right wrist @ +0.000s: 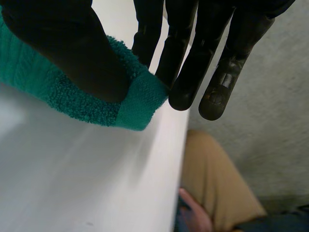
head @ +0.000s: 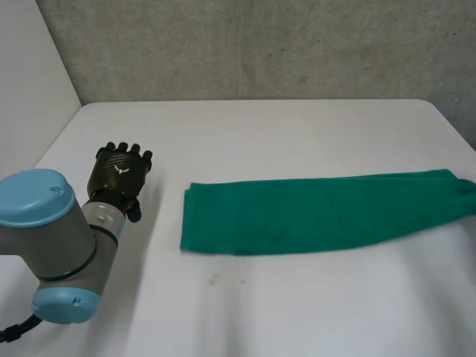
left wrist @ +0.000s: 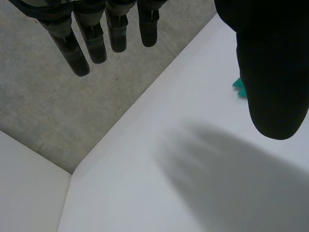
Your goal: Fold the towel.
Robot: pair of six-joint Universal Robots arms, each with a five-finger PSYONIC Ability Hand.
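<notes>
Now | we pinch the soft, limp towel (head: 312,212) at its frame-right end, right hand (right wrist: 63,43) | left hand (head: 120,175) straight-fingered, empty, frame left

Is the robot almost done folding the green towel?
Not yet. The towel lies as a long narrow strip, so one lengthwise fold looks done. The right hand pinches one end of it; the left hand is open, apart from the towel. Folding the strip shorter is left.
</notes>
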